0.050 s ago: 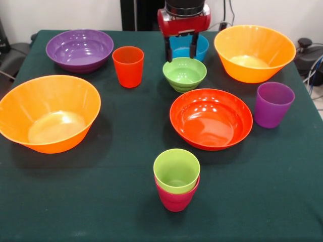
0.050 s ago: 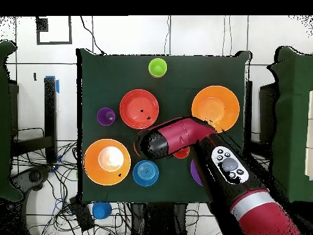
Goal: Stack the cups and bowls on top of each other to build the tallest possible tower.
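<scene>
A lime green cup sits nested in a crimson cup near the table's front edge; from above the green cup shows. An orange-red cup and a purple cup stand alone. My gripper hangs open and empty just above the small lime green bowl, in front of the small blue bowl. In the overhead view the arm's head covers the green bowl and the gripper. The red-orange bowl lies at the centre right.
Two large orange bowls stand at the left and the far right. A purple bowl sits at the far left corner. The green tablecloth drops off at every side.
</scene>
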`<control>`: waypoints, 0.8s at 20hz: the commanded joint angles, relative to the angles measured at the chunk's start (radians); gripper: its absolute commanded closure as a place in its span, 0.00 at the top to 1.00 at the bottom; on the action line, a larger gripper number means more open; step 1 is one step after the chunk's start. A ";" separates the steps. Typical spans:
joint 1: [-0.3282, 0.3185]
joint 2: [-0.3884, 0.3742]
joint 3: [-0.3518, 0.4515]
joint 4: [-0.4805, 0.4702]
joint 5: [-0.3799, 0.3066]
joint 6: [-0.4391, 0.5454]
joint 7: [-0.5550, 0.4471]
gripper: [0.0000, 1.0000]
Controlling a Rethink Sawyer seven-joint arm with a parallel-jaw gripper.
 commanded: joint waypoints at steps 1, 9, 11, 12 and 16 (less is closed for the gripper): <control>0.050 0.033 -0.049 0.039 -0.121 -0.069 -0.029 1.00; 0.069 0.023 -0.084 0.035 -0.141 -0.091 0.002 1.00; 0.068 0.027 -0.087 0.030 -0.144 -0.091 -0.001 1.00; 0.068 0.033 -0.089 0.028 -0.147 -0.093 -0.001 1.00; 0.073 0.055 -0.103 0.022 -0.168 -0.111 0.009 1.00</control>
